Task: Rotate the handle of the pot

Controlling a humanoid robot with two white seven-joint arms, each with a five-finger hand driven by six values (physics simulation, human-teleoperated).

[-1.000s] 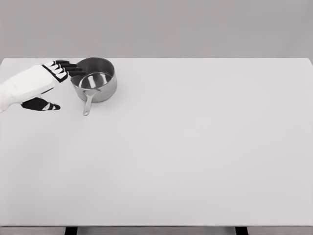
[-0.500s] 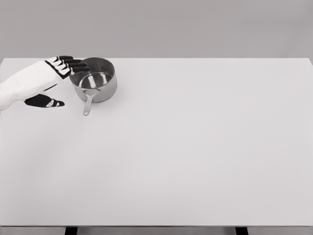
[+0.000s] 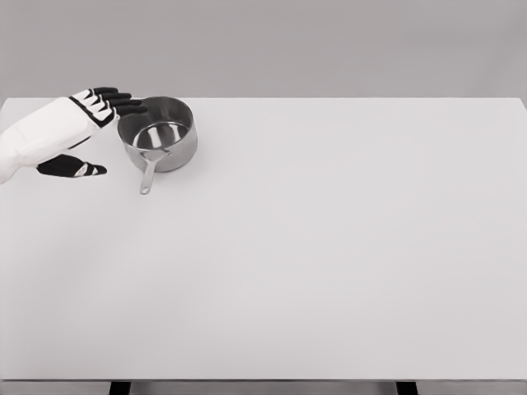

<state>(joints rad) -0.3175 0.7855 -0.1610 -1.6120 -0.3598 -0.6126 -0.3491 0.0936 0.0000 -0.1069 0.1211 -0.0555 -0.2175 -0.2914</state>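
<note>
Head view: compared with a second ago, the left hand [image 3: 82, 132] is a little higher and its dark fingertips [image 3: 123, 104] now reach the far left rim of the steel saucepan [image 3: 158, 132]; the pan itself seems almost unmoved. The hand is open, fingers stretched, thumb apart below, holding nothing. The saucepan stands at the far left of the white table [image 3: 329, 247], its handle [image 3: 147, 174] pointing toward the robot. I judge the turning has hardly begun, so nearly all of the rotation is left. Whether the fingertips really touch the rim is hard to tell. The forearm is cut by the left edge, and the right arm is not visible.
</note>
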